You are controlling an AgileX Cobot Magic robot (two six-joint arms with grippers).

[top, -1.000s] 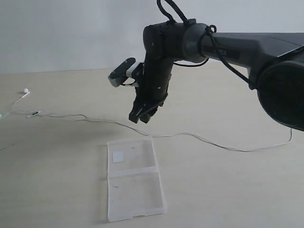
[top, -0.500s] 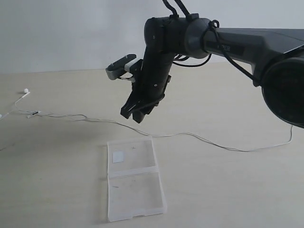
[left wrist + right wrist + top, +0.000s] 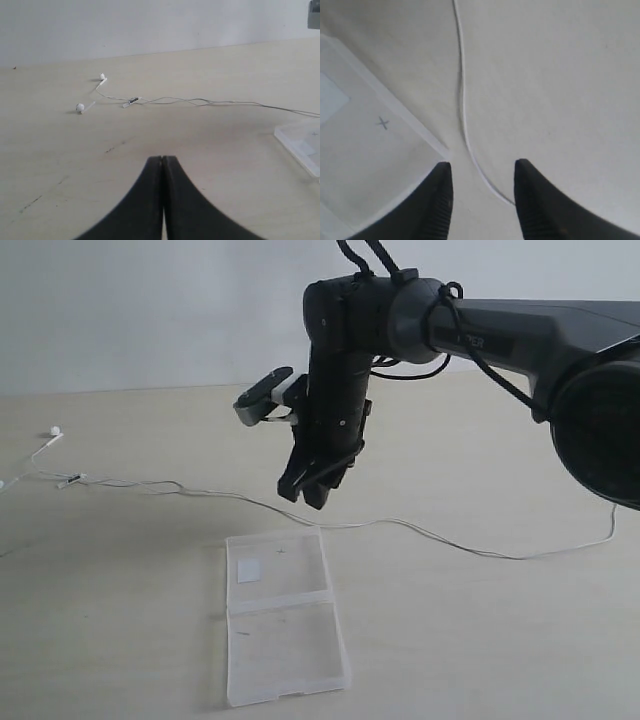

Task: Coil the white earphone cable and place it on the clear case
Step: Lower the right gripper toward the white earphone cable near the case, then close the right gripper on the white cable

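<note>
Right fingers (image 3: 439, 202) apart, empty, over white earphone cable (image 3: 462, 100) beside clear case (image 3: 375, 155) corner; left fingers (image 3: 147, 200) together, empty.

One white earphone cable (image 3: 440, 538) is counted, seen beneath the gap between the two spread fingers of the right gripper (image 3: 312, 495). Two earbuds (image 3: 80, 107) and one inline remote (image 3: 132, 101) are counted beyond the two pressed-together fingers of the left gripper (image 3: 163, 159). One clear case (image 3: 285, 640), of two halves with one sticker (image 3: 248, 571), is counted.
</note>
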